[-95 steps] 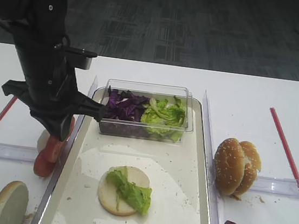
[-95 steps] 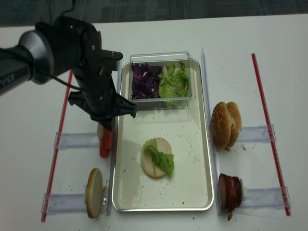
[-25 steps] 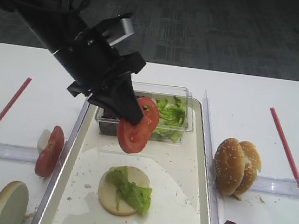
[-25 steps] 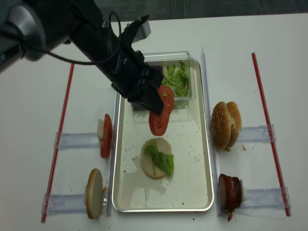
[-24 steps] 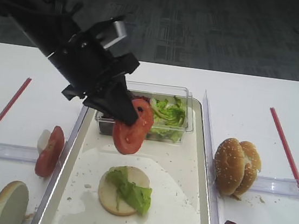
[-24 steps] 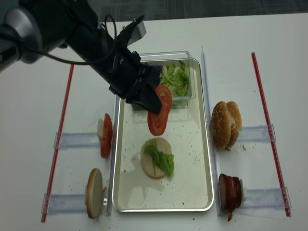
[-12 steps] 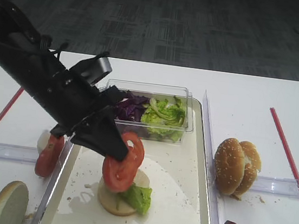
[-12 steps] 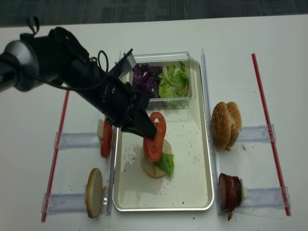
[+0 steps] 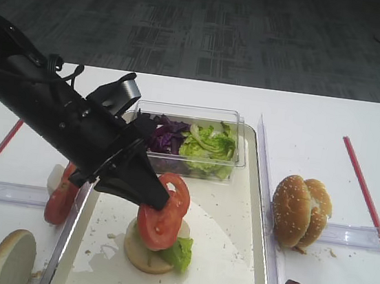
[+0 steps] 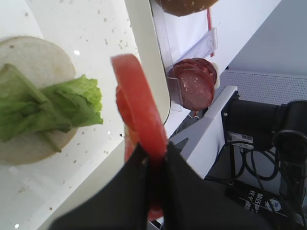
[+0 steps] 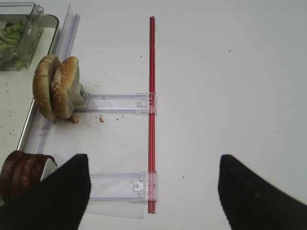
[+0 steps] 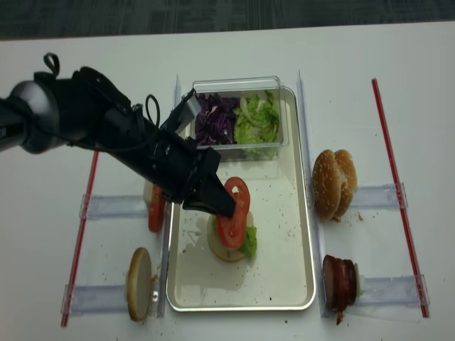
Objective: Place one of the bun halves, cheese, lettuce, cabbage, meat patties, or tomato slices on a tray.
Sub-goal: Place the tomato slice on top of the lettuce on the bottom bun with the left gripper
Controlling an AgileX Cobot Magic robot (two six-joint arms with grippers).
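We have two overlapping tomato slices (image 9: 161, 219) pinched on edge in the left pincer (image 9: 159, 199), jaws clamped on their rims, hanging tilted just above the lettuce (image 9: 176, 251) on the bun half (image 9: 140, 252) in the tray (image 9: 229, 271). To do this well we should tip them flatter, centre them on the bun, then release (a drop on edge might roll off). The clear box (image 9: 189, 140) of cabbage (image 9: 165, 133) sits behind; spare tomato slices (image 9: 60, 197) wait leftward on the tabletop (image 9: 317, 123). The right pincer (image 11: 151, 203) stands wide, well away.
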